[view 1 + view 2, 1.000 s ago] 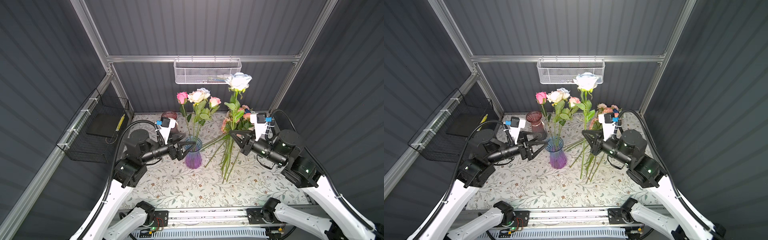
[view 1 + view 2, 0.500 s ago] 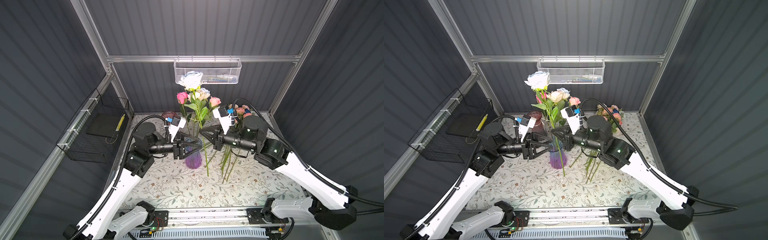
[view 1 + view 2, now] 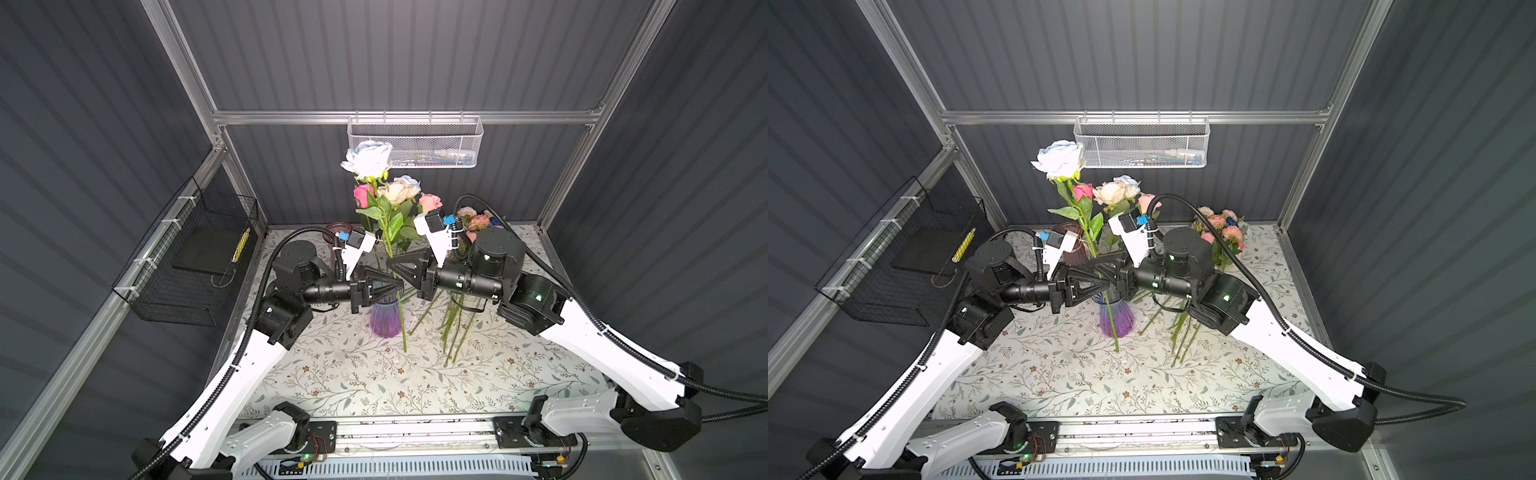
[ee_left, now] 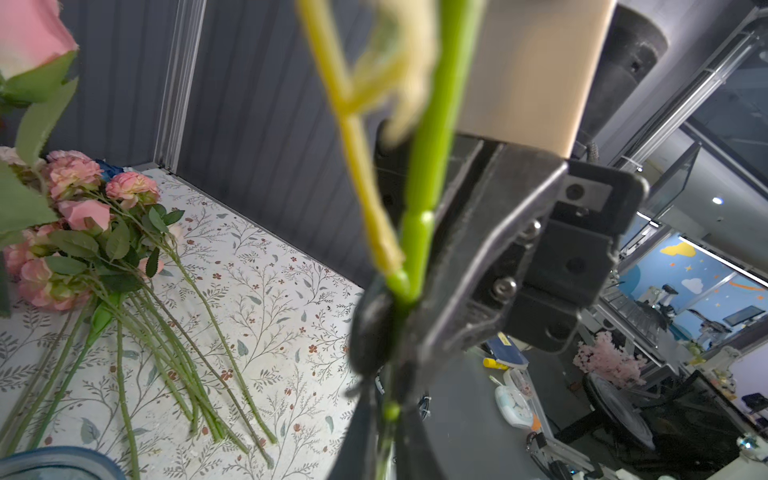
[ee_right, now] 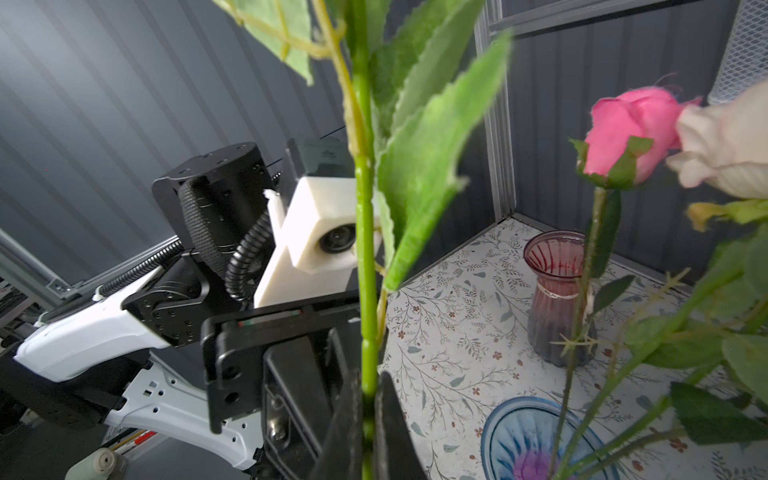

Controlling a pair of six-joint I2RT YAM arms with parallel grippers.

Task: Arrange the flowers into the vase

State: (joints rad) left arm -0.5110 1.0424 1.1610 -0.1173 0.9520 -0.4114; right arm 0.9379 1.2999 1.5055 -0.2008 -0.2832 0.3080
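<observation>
Black wire basket (image 3: 187, 266) hung on the left wall, well apart from the work. Next to the right, the left pincer (image 3: 398, 286) was clamped on the green stem of a pale blue rose (image 3: 368, 160). The left wrist view showed the stem pinched between its fingers (image 4: 370, 332).

The rose stood nearly upright, its bloom above every other. I judged it was kept so to let the long stem hang bottom-down for lowering. Its lower end hung beside the vase (image 3: 384, 322), not yet in the mouth. The vase stood on the bench (image 3: 332, 374) right under the two pincers and already held a few pink, cream and pale blue blooms.

Just above the left grip, the right pincer (image 3: 391, 265) was closed on the same stem, tip to tip with its partner. Two grips on one flower looked like a handover, arranged so that the rose never went unheld.

Farther right, behind the right arm, the loose flowers (image 3: 478, 222) lay on the bench with stems toward the front, apparently waiting to be picked.
</observation>
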